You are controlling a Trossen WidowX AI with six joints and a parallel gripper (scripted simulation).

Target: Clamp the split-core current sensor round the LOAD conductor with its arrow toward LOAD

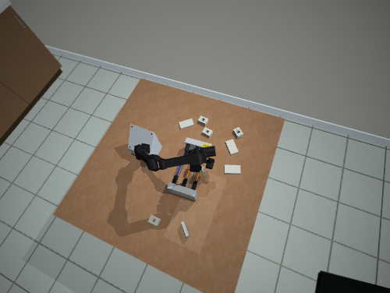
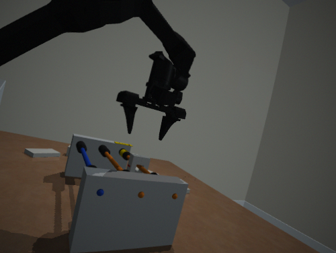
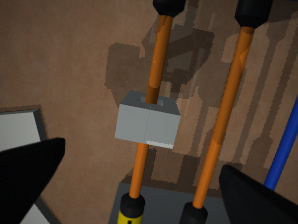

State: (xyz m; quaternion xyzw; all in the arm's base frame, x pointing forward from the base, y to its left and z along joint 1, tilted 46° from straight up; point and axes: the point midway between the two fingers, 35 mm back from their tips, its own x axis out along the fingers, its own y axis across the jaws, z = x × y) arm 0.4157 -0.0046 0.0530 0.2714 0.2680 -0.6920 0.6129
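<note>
The current sensor (image 3: 148, 125) (image 2: 141, 159) is a pale grey block around the outer orange conductor (image 3: 156, 60) (image 2: 144, 169). Its two halves meet at a thin seam in the wrist view, and the conductor passes through its opening. A yellow marker band (image 3: 131, 217) is on that conductor at the rear block. No arrow is readable; a small red mark shows on the sensor's side in the exterior view. My gripper (image 2: 145, 136) (image 3: 143, 159) is open and empty, above the sensor and clear of it, one finger to each side in the wrist view.
A middle orange conductor (image 3: 227, 100) (image 2: 112, 161) and a blue one (image 3: 285, 150) (image 2: 85, 157) run alongside, between the front block (image 2: 128, 215) (image 1: 182, 191) and the rear block (image 1: 198, 142). Several white pieces lie around, including a slab (image 1: 232, 169) and a holed block (image 1: 154, 220).
</note>
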